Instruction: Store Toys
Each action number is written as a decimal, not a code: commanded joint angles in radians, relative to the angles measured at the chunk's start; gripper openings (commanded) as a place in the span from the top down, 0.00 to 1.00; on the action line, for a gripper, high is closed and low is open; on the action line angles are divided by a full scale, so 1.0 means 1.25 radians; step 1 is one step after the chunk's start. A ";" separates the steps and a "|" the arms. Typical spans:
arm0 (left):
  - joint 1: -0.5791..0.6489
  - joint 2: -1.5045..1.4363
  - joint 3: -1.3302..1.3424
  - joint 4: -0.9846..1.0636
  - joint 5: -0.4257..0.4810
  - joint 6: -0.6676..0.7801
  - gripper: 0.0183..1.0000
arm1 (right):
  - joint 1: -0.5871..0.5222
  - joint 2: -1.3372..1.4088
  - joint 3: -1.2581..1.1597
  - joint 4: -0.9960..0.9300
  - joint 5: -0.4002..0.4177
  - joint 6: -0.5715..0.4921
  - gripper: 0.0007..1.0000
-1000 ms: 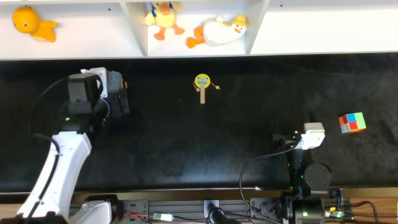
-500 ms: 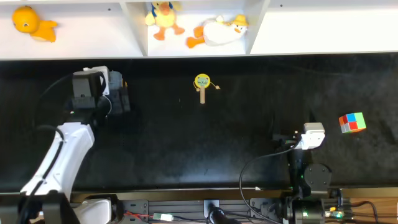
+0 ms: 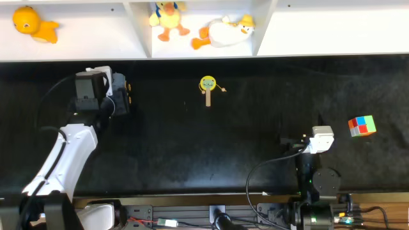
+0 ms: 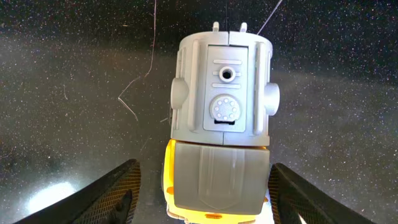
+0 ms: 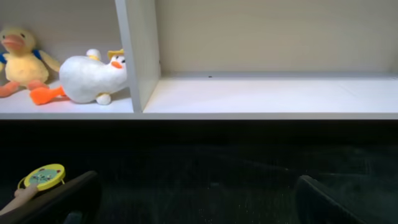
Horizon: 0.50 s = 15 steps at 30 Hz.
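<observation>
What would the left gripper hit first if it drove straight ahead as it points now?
The grey-and-yellow plastic toy robot, straight ahead of the left gripper; its yellow lower part sits between the open jaws. Nothing else stands in that line, though how much gap remains is unclear.

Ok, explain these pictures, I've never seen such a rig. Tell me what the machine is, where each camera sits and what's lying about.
Two robot arms stand at a black table, each ending in a two-finger gripper. One picture looks down from above; the other two come from cameras on the wrists. The left gripper is open, its fingers either side of a grey toy robot; the right gripper is open and holds nothing. On the table lie a yellow rattle and a coloured cube. Three toy ducks sit in the white shelf behind.
</observation>
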 commanded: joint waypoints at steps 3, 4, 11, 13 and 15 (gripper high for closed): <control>-0.004 0.004 -0.005 0.005 -0.007 -0.003 0.37 | -0.002 -0.007 -0.002 0.003 -0.007 0.003 0.00; -0.004 0.004 -0.005 0.005 -0.006 -0.003 0.37 | -0.002 -0.007 -0.002 0.003 -0.007 0.003 0.00; -0.004 0.013 -0.005 0.017 -0.005 -0.003 0.37 | -0.002 -0.007 -0.002 0.003 -0.007 0.003 0.00; -0.004 0.014 -0.005 0.019 -0.006 -0.003 0.37 | -0.002 -0.007 -0.002 0.003 -0.007 0.003 0.00; -0.004 0.014 -0.005 0.020 -0.006 -0.003 0.37 | -0.002 -0.007 -0.002 0.003 -0.007 0.003 0.00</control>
